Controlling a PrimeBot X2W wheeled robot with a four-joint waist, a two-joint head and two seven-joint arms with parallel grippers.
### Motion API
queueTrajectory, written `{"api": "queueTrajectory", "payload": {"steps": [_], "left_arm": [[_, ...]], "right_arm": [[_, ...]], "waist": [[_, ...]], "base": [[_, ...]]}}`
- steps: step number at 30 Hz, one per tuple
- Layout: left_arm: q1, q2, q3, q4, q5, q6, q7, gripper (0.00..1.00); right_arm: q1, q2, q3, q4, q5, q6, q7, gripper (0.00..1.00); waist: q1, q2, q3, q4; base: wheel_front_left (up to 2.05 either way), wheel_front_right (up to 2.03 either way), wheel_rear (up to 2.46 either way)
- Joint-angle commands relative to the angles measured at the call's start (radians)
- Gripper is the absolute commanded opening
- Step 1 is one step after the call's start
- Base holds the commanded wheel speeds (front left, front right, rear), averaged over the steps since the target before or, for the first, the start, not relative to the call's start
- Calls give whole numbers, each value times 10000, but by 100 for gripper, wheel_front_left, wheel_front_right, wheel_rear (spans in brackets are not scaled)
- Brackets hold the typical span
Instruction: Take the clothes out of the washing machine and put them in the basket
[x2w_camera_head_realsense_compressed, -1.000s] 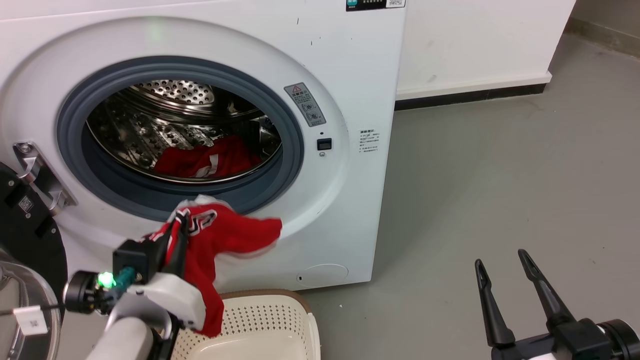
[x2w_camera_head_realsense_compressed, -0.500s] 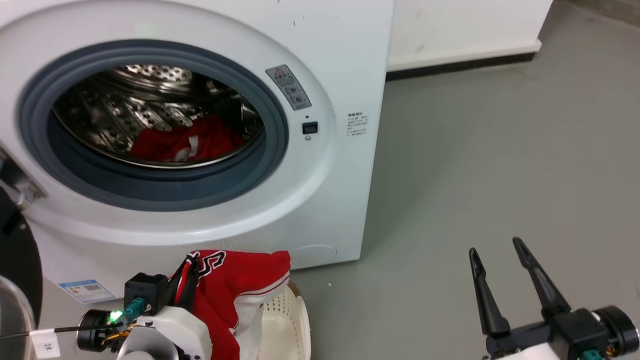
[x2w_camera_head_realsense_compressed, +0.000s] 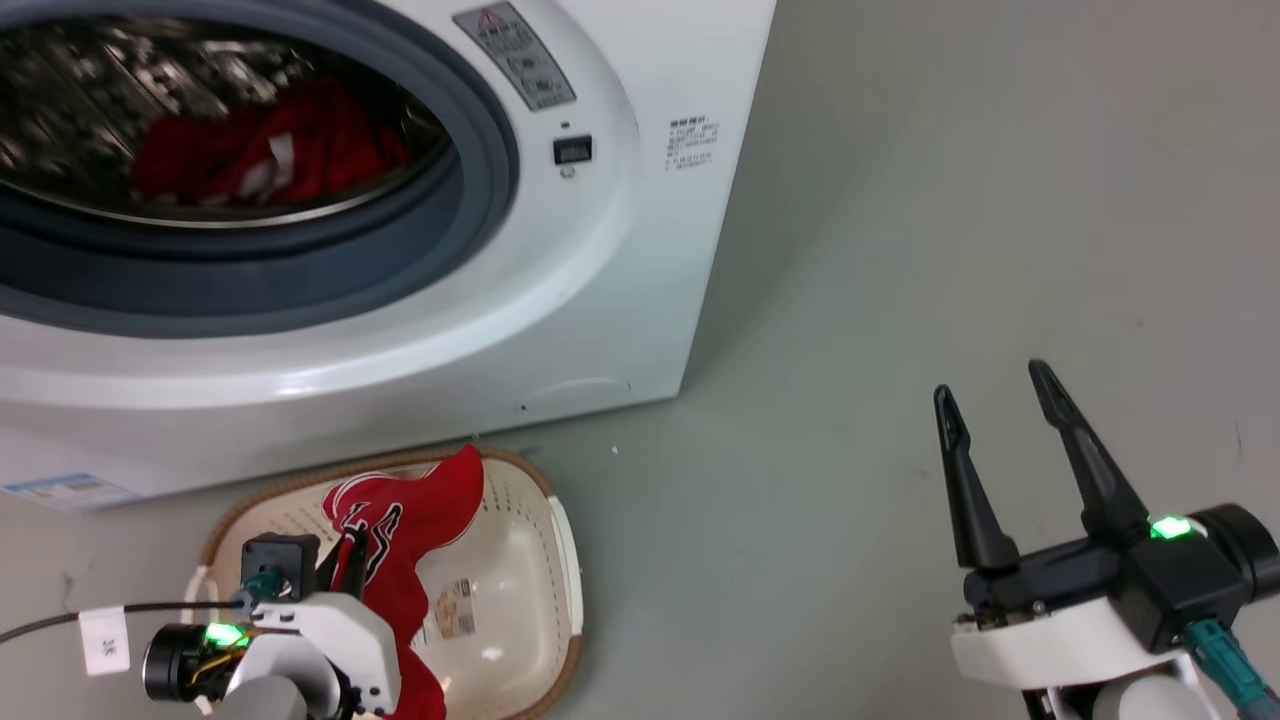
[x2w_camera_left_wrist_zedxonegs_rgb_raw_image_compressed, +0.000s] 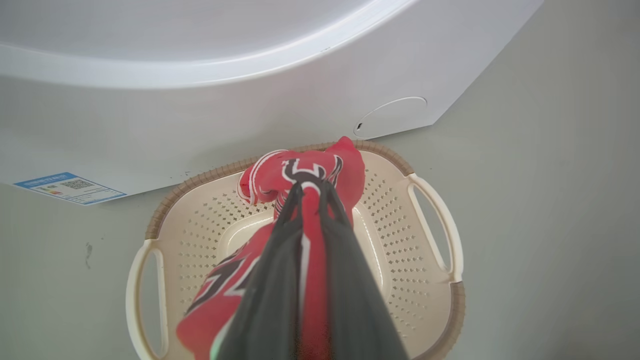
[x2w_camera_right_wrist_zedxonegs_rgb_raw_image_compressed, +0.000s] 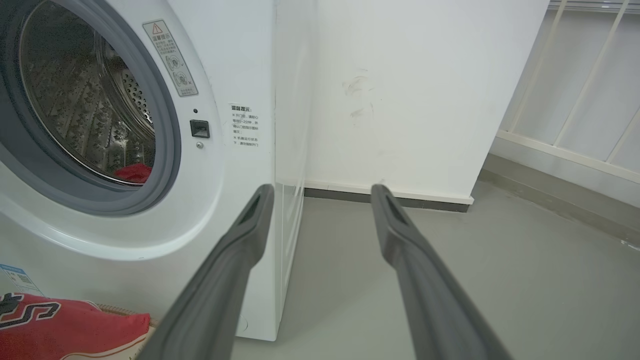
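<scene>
The white washing machine (x2w_camera_head_realsense_compressed: 600, 250) stands open at the upper left, and red clothes (x2w_camera_head_realsense_compressed: 250, 150) lie in its steel drum. On the floor in front of it sits the cream basket (x2w_camera_head_realsense_compressed: 560, 540) with a brown rim. My left gripper (x2w_camera_head_realsense_compressed: 345, 555) is shut on a red jersey (x2w_camera_head_realsense_compressed: 425, 495) with black-and-white lettering, which hangs into the basket. The left wrist view has the fingers (x2w_camera_left_wrist_zedxonegs_rgb_raw_image_compressed: 280, 260) pinching the jersey (x2w_camera_left_wrist_zedxonegs_rgb_raw_image_compressed: 320, 165) above the basket (x2w_camera_left_wrist_zedxonegs_rgb_raw_image_compressed: 435, 210). My right gripper (x2w_camera_head_realsense_compressed: 990, 382) is open and empty over the floor to the right. The right wrist view looks past that gripper (x2w_camera_right_wrist_zedxonegs_rgb_raw_image_compressed: 321, 192) at the machine (x2w_camera_right_wrist_zedxonegs_rgb_raw_image_compressed: 225, 75).
Grey floor (x2w_camera_head_realsense_compressed: 900, 200) stretches to the right of the machine. A white wall (x2w_camera_right_wrist_zedxonegs_rgb_raw_image_compressed: 400, 90) with a dark skirting stands behind it, and pale railings (x2w_camera_right_wrist_zedxonegs_rgb_raw_image_compressed: 575, 100) are at the far right. A blue label (x2w_camera_left_wrist_zedxonegs_rgb_raw_image_compressed: 65, 186) is stuck low on the machine's front.
The head camera has tilted down. My left gripper has carried the red jersey down from the machine's opening into the basket. The right gripper stays open.
</scene>
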Motion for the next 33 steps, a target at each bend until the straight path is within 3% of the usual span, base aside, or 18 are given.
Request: {"api": "queueTrajectory", "payload": {"steps": [1,11,20,27,28,33], "left_arm": [[-256,-86,-26,100,70,-26,-61,0],[-2268,-287,-260,3107,170,-638,57,0],[-3597,-330,-504,4703,352,-688,164,0],[-4067,-391,-596,5135,354,-578,172,2],[-4072,-427,-640,5173,383,-610,197,100],[-3857,-597,-711,5300,338,-662,148,100]], "right_arm": [[-217,5,9,-51,89,-7,-24,100],[-1225,6,-137,-270,464,-7,-24,100],[-1778,5,-222,-416,741,-7,-24,100],[-1970,5,-245,-383,799,-7,-24,100],[-1986,5,-249,-365,800,-7,-24,100],[-1847,5,-256,-241,701,-7,-24,100]], "waist": [[-2,0,617,-198],[-2,0,2521,-281],[-2,0,3749,-488],[-2,0,4039,-537],[-2,0,4013,-536],[-2,0,3638,-429]], "base": [[0,0,0],[0,0,0],[0,0,0],[0,0,0],[0,0,0],[0,0,0]]}}
